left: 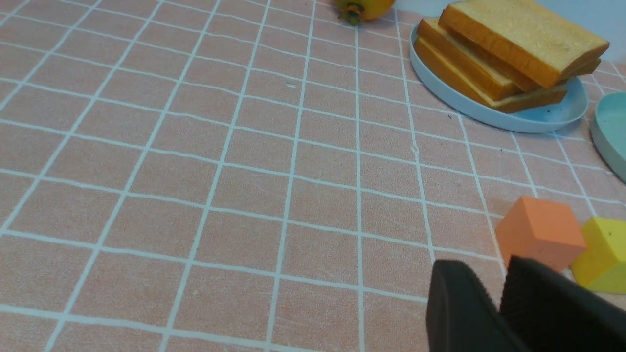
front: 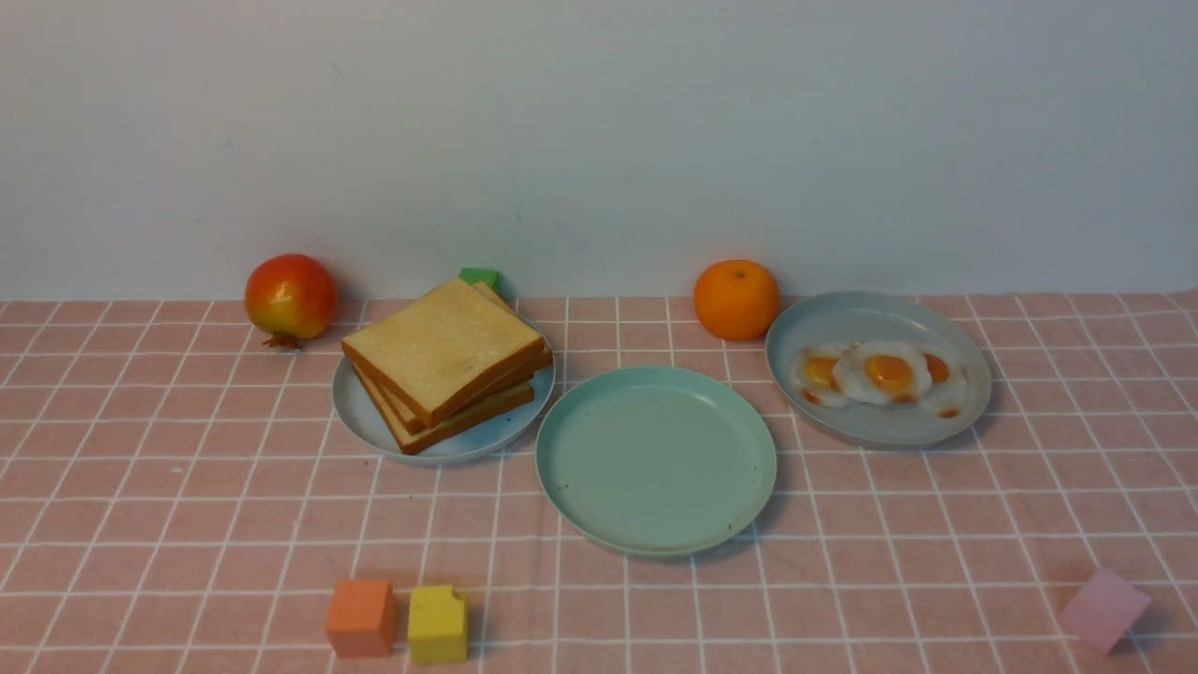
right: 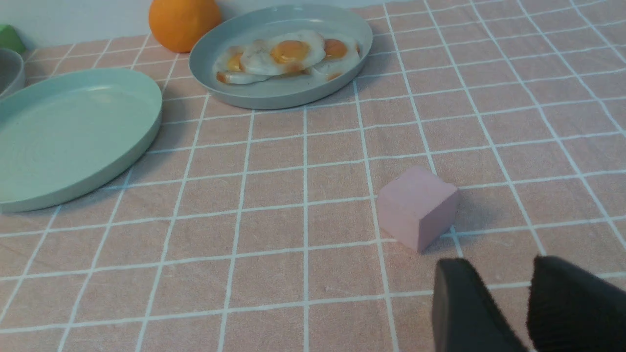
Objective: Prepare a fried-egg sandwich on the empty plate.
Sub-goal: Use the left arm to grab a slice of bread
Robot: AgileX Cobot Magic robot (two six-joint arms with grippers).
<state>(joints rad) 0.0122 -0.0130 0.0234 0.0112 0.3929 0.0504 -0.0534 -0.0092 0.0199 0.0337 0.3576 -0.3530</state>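
Table [front: 187, 487]: covered by a pink cloth with a white grid; a plain pale wall is seen along the far edge.
Empty plate [front: 655, 459]: the mint-green plate is placed at the centre of the table, bare, between the two other plates and slightly nearer than both.
Toast slices [front: 445, 360]: stacked askew on a pale blue-white plate [front: 496, 435], just left of the empty plate; the two plate rims are nearly touching.
Fried eggs [front: 880, 374]: overlapped in a row on a grey-blue plate [front: 880, 426], to the right of and farther than the empty plate.
Sandwich: not yet assembled; toast and eggs are kept on separate plates.
Fruit: an orange [front: 737, 300] is set far, just left of the egg plate; a red-yellow fruit [front: 291, 296] is set far left.
Cubes: a green cube [front: 480, 277] is partly hidden behind the toast; an orange cube [front: 360, 618] and a yellow cube [front: 437, 623] are set side by side near left; a pink cube [front: 1104, 608] lies near right.
Left end effector [left: 494, 266]: held low over the cloth close to the orange cube, nothing gripped; only a thin slit is seen between the tips, but it is partly open.
Right end effector [right: 506, 266]: held near the pink cube, nothing gripped; the fingers are slightly apart, with cloth visible between them.
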